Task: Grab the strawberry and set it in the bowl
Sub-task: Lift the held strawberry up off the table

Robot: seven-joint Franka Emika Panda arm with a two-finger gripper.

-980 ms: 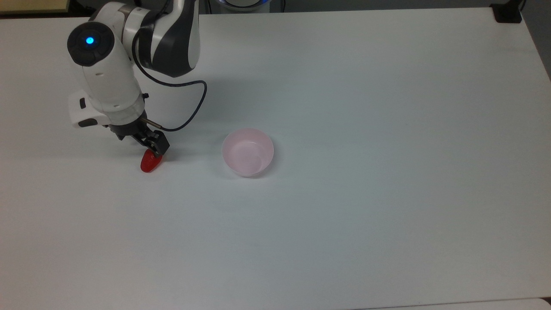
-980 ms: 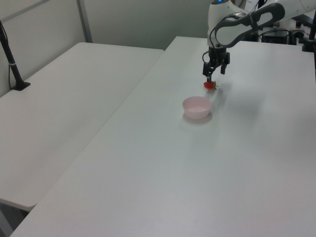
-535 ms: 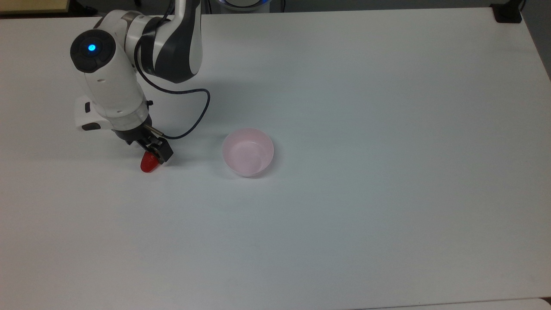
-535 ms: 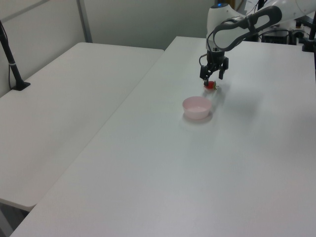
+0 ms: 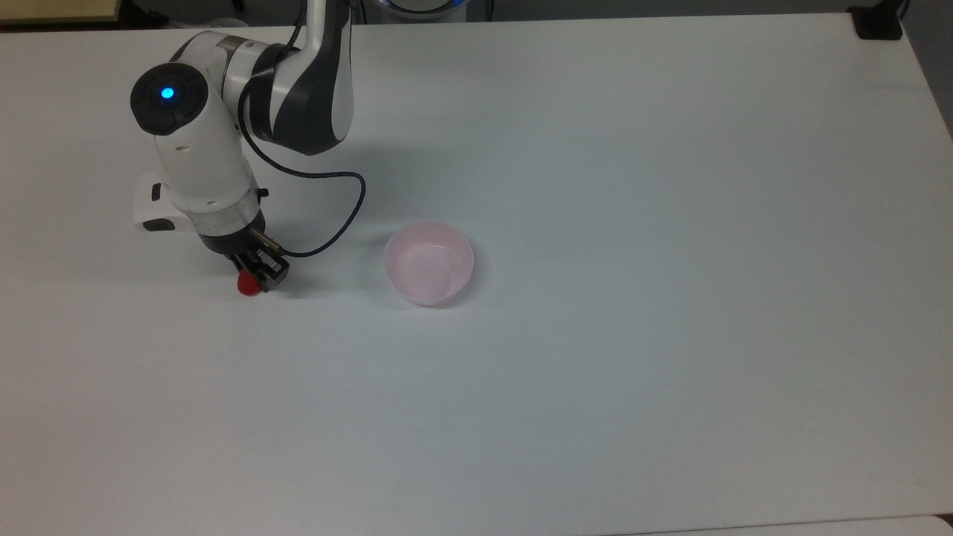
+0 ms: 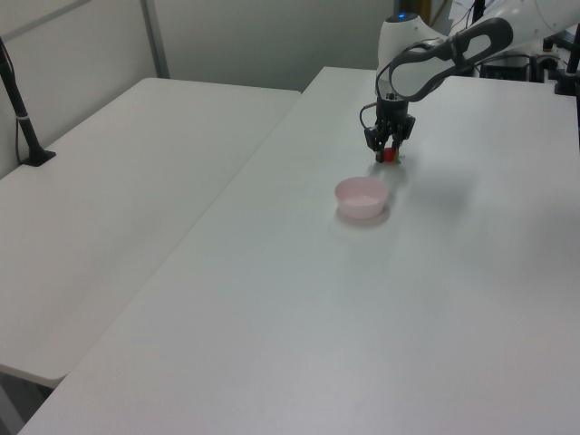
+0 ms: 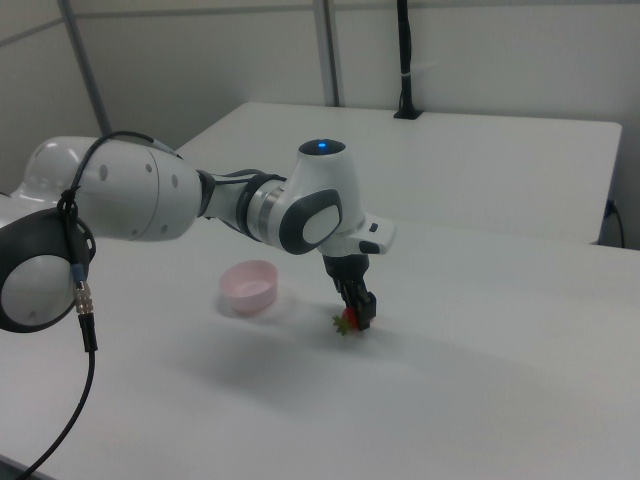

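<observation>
Gripper [image 5: 255, 278] low over table [image 5: 595, 372], fingers straddling toy strawberry [image 5: 246, 285], closing; pink bowl [image 5: 428, 262] well apart, awaiting drop.

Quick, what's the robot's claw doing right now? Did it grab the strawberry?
Gripper: down at the table, fingers on either side of the strawberry. It is closing on it right now.

Open white table [image 5: 633, 335] lies on every side of the bowl [image 5: 429, 262], whose rim is unobstructed from above, and the bare stretch between it and the gripper [image 5: 257, 277] down at the strawberry [image 5: 246, 284] holds only a drooping black cable [image 5: 339, 216].
</observation>
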